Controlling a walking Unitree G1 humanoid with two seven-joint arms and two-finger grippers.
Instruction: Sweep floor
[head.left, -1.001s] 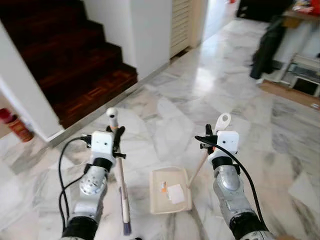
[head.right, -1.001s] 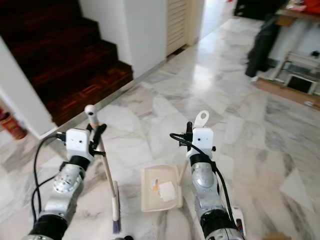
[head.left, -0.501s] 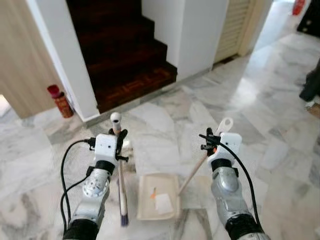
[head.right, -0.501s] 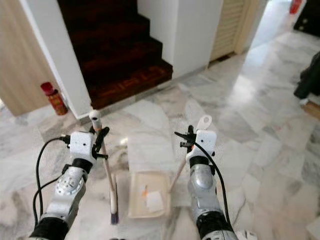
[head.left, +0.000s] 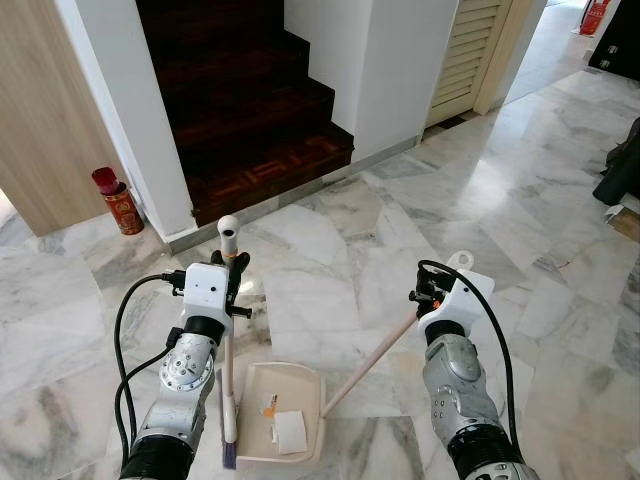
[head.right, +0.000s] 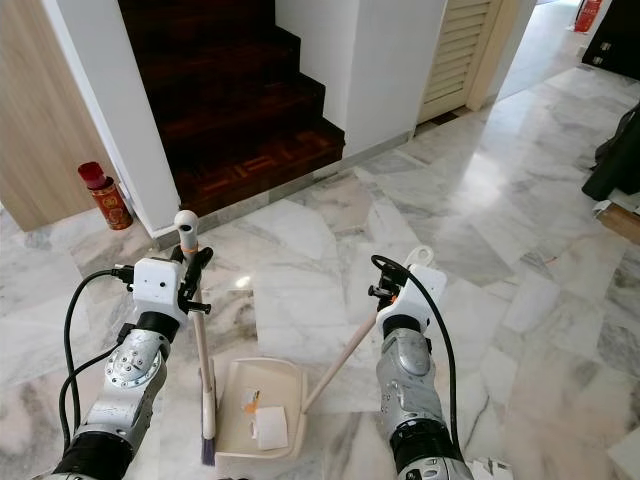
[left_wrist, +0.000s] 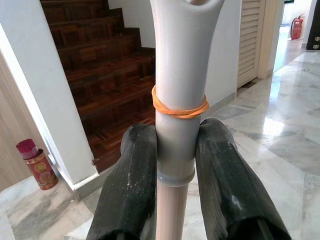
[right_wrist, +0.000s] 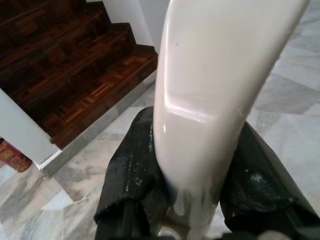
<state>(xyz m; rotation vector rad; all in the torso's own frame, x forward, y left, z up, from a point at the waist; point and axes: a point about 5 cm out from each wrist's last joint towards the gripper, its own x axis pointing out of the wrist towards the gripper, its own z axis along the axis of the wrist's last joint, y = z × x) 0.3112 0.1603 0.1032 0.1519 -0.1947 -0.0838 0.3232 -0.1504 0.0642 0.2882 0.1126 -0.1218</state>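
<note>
- The left gripper (left_wrist: 174, 165) is pinching the upper end of the broom handle (head.left: 228, 330), its two black fingers (left_wrist: 131, 185) pressing on either side of the grey grip just under an orange rubber band (left_wrist: 179, 107).
- That handle is standing nearly upright in front of the robot's left arm, with its rounded white cap (head.left: 228, 226) sticking up above the gripper.
- The broom's dark bristles (head.left: 229, 458) are resting on the floor just beside the dustpan's left edge.
- The right gripper (right_wrist: 192, 165) is clamping the cream top end of the dustpan handle (head.left: 368, 352), a finger on each side of it.
- That long wooden handle is slanting down and to the robot's left from the right gripper to the pan.
- The cream dustpan (head.left: 252, 385) is sitting flat on the floor between the two arms, holding a white scrap of paper (head.left: 290, 431) and a small orange bit (head.left: 267, 404).
- The marble floor (head.left: 330, 250) is spreading out all around, white with grey veins.
- Farther off, a dark wooden staircase (head.left: 250, 100) is rising beside a white wall (head.left: 125, 110).
- A red can (head.left: 118, 200) is standing on the floor at the foot of that wall, off to the robot's left.
- A louvred door (head.left: 478, 50) is showing beyond the stairs to the right.
</note>
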